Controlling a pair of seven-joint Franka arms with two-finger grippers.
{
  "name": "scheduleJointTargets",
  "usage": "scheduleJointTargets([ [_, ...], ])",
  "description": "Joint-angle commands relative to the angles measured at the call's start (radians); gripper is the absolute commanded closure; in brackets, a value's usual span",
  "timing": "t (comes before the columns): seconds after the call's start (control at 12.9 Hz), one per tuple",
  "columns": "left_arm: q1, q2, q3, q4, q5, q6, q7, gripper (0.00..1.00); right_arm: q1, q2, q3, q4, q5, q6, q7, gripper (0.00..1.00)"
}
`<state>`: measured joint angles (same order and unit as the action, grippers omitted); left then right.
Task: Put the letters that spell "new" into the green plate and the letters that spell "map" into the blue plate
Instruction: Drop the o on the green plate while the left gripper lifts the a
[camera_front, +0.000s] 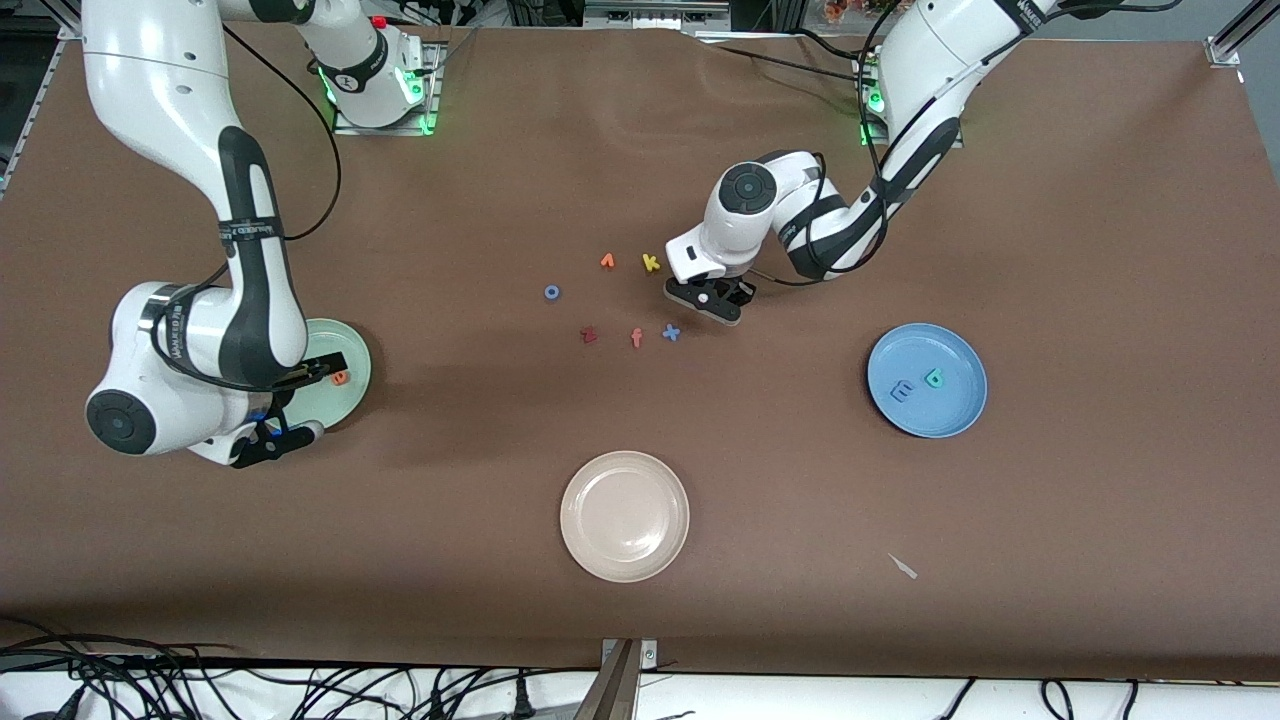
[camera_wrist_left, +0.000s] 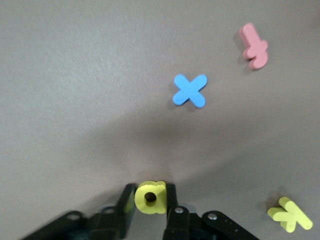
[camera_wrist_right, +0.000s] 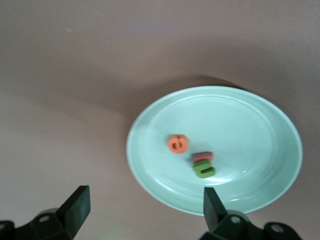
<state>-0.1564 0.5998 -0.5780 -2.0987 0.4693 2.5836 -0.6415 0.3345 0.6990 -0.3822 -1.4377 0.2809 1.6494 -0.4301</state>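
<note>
I see the beige plate (camera_front: 625, 516) nearest the camera. At its 2 o'clock, the blue plate (camera_front: 928, 381) holds the blue m (camera_front: 903, 391) and teal p (camera_front: 934, 377). At its 10 o'clock, my right gripper (camera_wrist_right: 142, 212) hangs released over the green plate (camera_wrist_right: 260, 145), which holds the orange e (camera_wrist_right: 177, 143), red w (camera_wrist_right: 203, 157) and green n (camera_wrist_right: 204, 170). Farther up, my left gripper (camera_wrist_left: 150, 200) grasps the yellow a (camera_wrist_left: 150, 197), with the blue x (camera_wrist_left: 190, 91), pink f (camera_wrist_left: 254, 45) and yellow k (camera_wrist_left: 290, 214) lying near it.
</note>
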Motion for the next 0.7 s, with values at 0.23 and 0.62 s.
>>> scheduleJointTargets([
  [0.23,0.021,-0.078,0.001,0.009,0.041,-0.115,-0.004,0.98,0.053,-0.073,0.0,0.02,0.037,-0.059,0.163,0.0],
  [0.62,0.164,-0.193,-0.008,0.038,0.04,-0.365,0.182,0.98,0.144,-0.162,0.0,0.002,0.009,-0.045,0.287,0.0],
])
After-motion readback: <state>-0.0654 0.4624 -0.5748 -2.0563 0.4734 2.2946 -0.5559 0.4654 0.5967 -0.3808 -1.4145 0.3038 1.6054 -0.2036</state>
